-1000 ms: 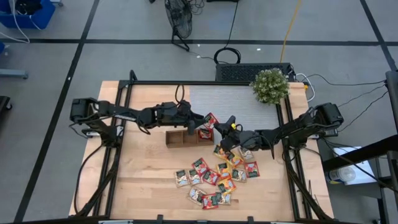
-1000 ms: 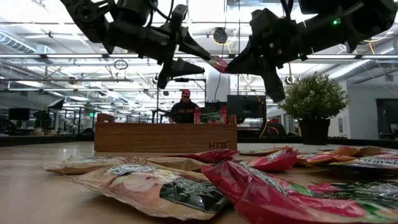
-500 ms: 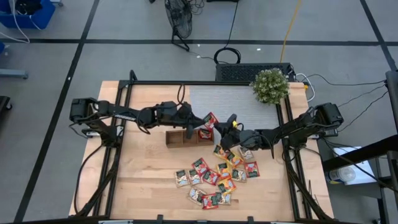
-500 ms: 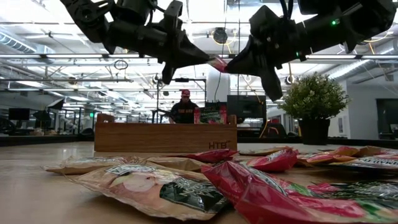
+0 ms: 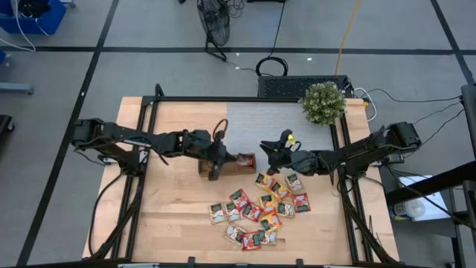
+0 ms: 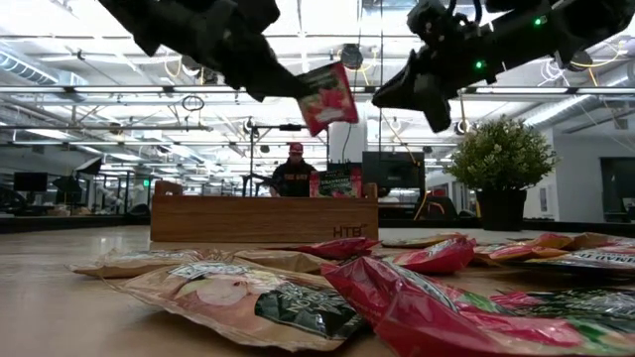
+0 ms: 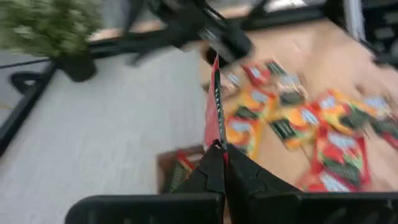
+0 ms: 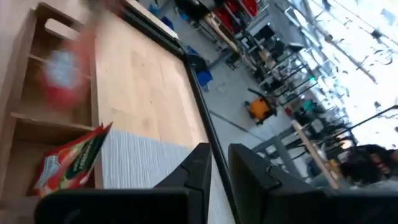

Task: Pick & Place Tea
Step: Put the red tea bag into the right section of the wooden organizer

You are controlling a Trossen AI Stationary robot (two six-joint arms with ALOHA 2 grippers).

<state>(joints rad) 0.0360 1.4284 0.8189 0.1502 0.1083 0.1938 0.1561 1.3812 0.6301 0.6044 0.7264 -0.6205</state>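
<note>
The wooden table (image 5: 171,216) carries a long brown wooden tray (image 5: 227,164) with 3 compartments; in the low view its front wall (image 6: 263,219) bears the stamped letters "HTB" near the right end. A potted plant (image 5: 323,103) stands at the table's far right corner, beside a grey mat (image 5: 275,123).

The left gripper (image 5: 223,158) hangs over the tray with its fingers pressed together on 1 red tea sachet (image 6: 328,97), which the low view shows lifted clear above the tray, tilted, with a pale picture and a dark label on its face; the print is too small to read. In the left wrist view the same sachet (image 7: 214,112) stands edge-on, pinched between the dark fingertips (image 7: 214,163).

The right gripper (image 5: 269,151) hovers just right of the tray, apart from the held sachet, its fingers (image 8: 200,163) slightly parted with nothing between them.

The other tea sachets (image 5: 260,208) lie scattered in a loose pile on the table in front of and to the right of the tray: red, orange and green-and-white squares with dark labels, some overlapping. 1 more red sachet (image 8: 65,158) sits in the tray's end compartment.

A person (image 6: 295,177) stands in the room behind the table.
</note>
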